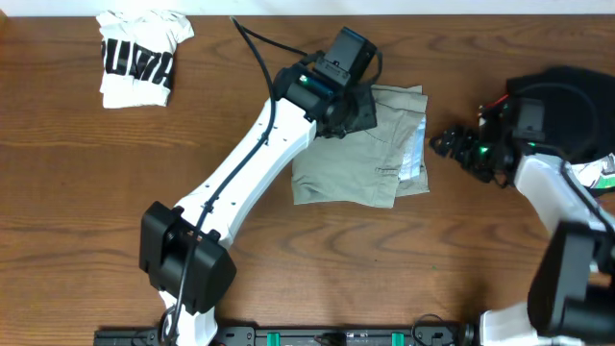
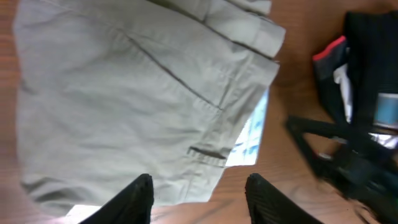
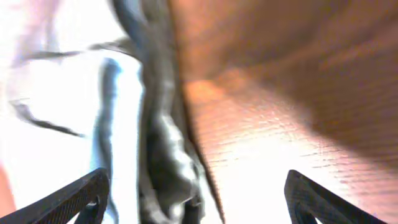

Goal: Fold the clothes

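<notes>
The clothes, a pair of khaki shorts (image 1: pixel 351 163), lie folded flat at the table's middle, with a pale lining showing along their right edge (image 1: pixel 415 159). My left gripper (image 1: pixel 358 111) hangs over their upper left part. In the left wrist view the shorts (image 2: pixel 124 93) fill the left and middle of the frame, and the left gripper (image 2: pixel 200 202) is open with nothing between its fingers (image 2: pixel 140 199). My right gripper (image 1: pixel 450 144) stands just right of the shorts. In its own blurred view the right gripper (image 3: pixel 196 202) is open wide, with a pale and grey cloth edge (image 3: pixel 161 155) lying between the fingers.
A white tee with black print (image 1: pixel 141 56) lies crumpled at the far left corner. Bare wood (image 1: pixel 96 183) shows on the table's left and front. A black crumpled item (image 1: pixel 596 173) sits at the right edge behind the right arm.
</notes>
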Controlling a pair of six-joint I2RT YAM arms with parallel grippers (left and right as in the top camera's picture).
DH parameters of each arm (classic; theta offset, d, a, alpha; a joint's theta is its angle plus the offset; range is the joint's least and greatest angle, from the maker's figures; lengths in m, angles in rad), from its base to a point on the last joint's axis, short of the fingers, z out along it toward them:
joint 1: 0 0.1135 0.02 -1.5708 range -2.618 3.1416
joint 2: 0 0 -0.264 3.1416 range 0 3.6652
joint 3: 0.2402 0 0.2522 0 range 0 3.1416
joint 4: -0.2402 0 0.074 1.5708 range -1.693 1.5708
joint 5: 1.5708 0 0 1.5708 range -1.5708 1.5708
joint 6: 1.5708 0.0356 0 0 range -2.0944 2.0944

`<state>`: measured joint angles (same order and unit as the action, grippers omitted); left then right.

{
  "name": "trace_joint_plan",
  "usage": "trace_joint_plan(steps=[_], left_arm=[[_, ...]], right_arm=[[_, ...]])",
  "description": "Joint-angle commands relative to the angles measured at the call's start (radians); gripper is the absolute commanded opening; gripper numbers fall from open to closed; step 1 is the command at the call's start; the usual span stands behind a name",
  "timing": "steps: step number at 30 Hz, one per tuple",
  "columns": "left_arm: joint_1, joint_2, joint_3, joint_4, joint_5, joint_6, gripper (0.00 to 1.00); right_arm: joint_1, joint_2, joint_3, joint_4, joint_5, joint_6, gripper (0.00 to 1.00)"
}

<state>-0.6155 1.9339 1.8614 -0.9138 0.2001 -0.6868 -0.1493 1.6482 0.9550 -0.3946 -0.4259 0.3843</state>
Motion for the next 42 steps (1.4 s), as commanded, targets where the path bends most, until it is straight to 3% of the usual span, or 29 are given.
trace_joint_plan(steps=[1, 13, 14, 17, 20, 22, 26, 31, 42], left_arm=[[0.025, 0.007, 0.013, -0.029, -0.048, 0.025, 0.51], [0.146, 0.008, 0.003, -0.172, -0.055, 0.05, 0.62], [0.15, 0.008, 0.003, -0.18, -0.055, 0.063, 0.67], [0.157, 0.008, -0.001, -0.19, -0.055, 0.11, 0.7], [0.166, 0.008, -0.008, -0.189, -0.071, 0.145, 0.7], [0.172, 0.008, -0.017, -0.188, -0.113, 0.145, 0.62], [0.187, 0.008, -0.047, -0.158, -0.134, 0.161, 0.28], [0.185, 0.008, -0.146, -0.04, -0.121, 0.164, 0.22], [0.169, 0.008, -0.451, 0.43, 0.202, 0.201, 0.21]], right_arm=[[0.012, -0.09, 0.013, -0.014, -0.028, -0.053, 0.89], [0.19, -0.029, 0.013, 0.093, -0.044, -0.018, 0.89], [0.204, -0.012, 0.013, 0.105, -0.023, -0.006, 0.86], [0.233, 0.02, 0.013, 0.149, -0.016, -0.004, 0.72], [0.254, 0.014, 0.014, 0.202, -0.028, -0.003, 0.38], [0.262, 0.003, 0.014, 0.247, -0.061, 0.002, 0.25], [0.263, -0.006, 0.014, 0.291, -0.09, 0.067, 0.07], [0.271, -0.002, 0.014, 0.304, -0.103, 0.068, 0.01], [0.309, 0.19, 0.014, 0.399, -0.159, 0.066, 0.01]])
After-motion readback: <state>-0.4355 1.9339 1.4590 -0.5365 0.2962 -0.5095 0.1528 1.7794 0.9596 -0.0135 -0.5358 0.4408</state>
